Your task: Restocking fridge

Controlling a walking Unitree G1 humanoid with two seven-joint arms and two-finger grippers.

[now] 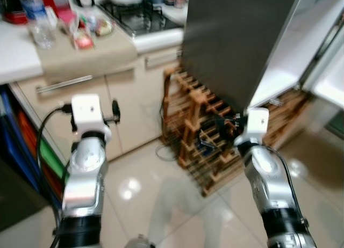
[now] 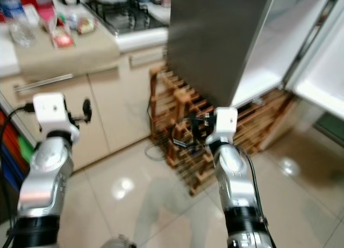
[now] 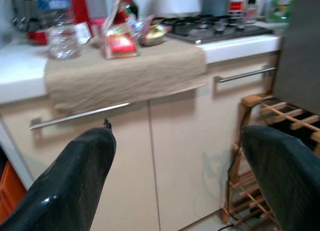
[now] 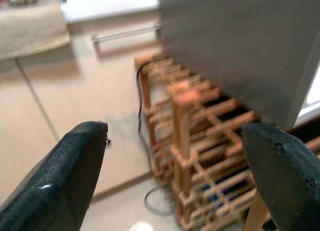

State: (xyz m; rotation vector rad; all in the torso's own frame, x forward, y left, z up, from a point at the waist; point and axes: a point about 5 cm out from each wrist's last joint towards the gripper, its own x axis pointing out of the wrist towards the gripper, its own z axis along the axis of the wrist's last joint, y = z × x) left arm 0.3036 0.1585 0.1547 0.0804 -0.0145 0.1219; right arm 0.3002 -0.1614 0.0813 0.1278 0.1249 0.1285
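The fridge stands at the right, showing its dark grey side, with its door swung open and white inside. Food packets and a clear plastic bottle lie on a beige cloth on the counter at the far left. My left gripper is open and holds nothing; it is raised in front of the cream cabinet doors below that cloth. My right gripper is also open and holds nothing. It faces the wooden rack beside the fridge.
A wooden wine rack with a dark cable stands on the tiled floor between the cabinets and the fridge. A gas hob sits on the counter behind it. Coloured folders stand at the far left. Glossy floor tiles lie ahead.
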